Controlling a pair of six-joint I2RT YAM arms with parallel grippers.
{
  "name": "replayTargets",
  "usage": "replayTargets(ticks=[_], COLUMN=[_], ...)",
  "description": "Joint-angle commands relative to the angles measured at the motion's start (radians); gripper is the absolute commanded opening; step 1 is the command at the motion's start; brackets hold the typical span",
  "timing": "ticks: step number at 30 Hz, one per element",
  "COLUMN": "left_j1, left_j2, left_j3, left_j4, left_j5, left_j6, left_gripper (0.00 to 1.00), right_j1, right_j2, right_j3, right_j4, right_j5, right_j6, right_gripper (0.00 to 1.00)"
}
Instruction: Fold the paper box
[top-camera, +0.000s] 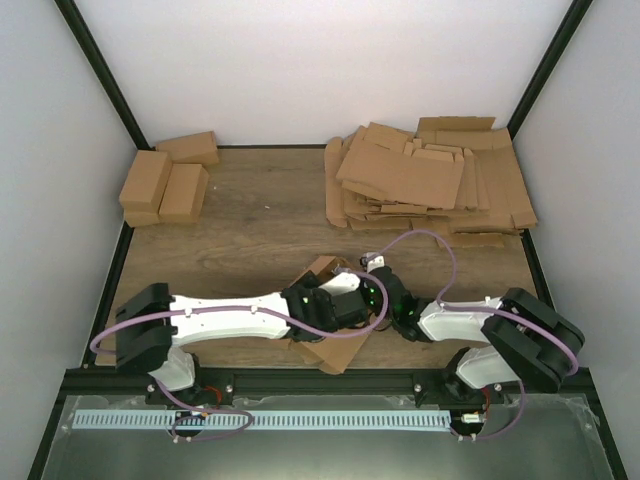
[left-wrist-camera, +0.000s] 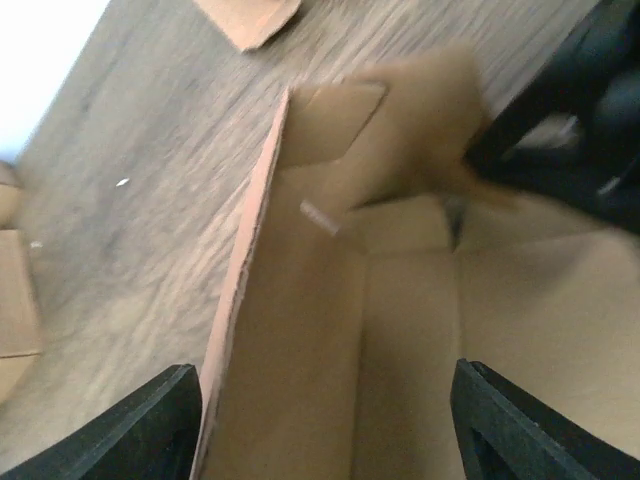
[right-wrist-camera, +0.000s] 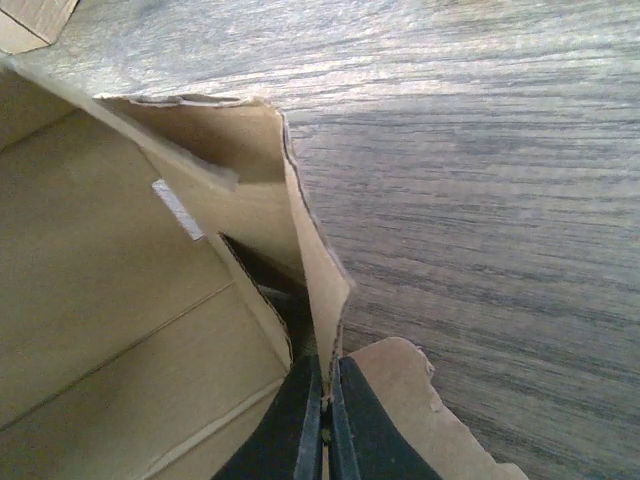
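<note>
A brown cardboard box (top-camera: 335, 345), partly folded, lies on the wooden table between my two arms near the front edge. My left gripper (top-camera: 345, 305) is open above it; in the left wrist view its fingers (left-wrist-camera: 140, 425) stand wide apart over the box's inner panel (left-wrist-camera: 330, 380), holding nothing. My right gripper (top-camera: 385, 300) is shut on a raised box flap (right-wrist-camera: 305, 260); in the right wrist view the fingers (right-wrist-camera: 300, 420) pinch the flap's lower edge. The right gripper's black body shows in the left wrist view (left-wrist-camera: 570, 130).
A loose pile of flat cardboard blanks (top-camera: 425, 175) lies at the back right. Three folded boxes (top-camera: 165, 185) sit at the back left. Black frame rails (top-camera: 100, 70) border the table. A small white scrap (left-wrist-camera: 122, 182) lies on the wood.
</note>
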Motion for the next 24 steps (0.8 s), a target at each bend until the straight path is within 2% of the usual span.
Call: replayTargets(ticks=[1,9,14,18,22,24], left_j1=[0.03,0.214,0.437,0.612,0.629,0.628], left_j2=[-0.064,-0.19,-0.29,-0.314,-0.259,-0.235], left_j3=[0.105,0.18,0.126,-0.007,-0.118,-0.156], left_j4=[-0.007,0.017,0.061,0.135,0.247,0.29], left_j5=[0.213,0.558,0.776,0.971,1.136,1.179], left_j6=[-0.057,-0.1,-0.156,-0.169,-0.157,-0.159], left_gripper=[0.73,0.85,0.86,0.79,0.76,0.67], right_j1=[0.015,0.027,0.027,0.03,0.045,0.056], right_j2=[0.036,0.043,0.029,0.031,0.034,0.039], right_j3=[-0.026,-0.048,-0.071,-0.075,-0.074,-0.071], right_j4=[0.061,0.124,0.164,0.17,0.172,0.173], right_j5=[0.038,0.084,0.088,0.089,0.103,0.113], right_j6=[-0.029,-0.085,-0.107,-0.117,-0.122,-0.125], right_gripper=[0.01,0.01,0.01,0.01,0.01,0.01])
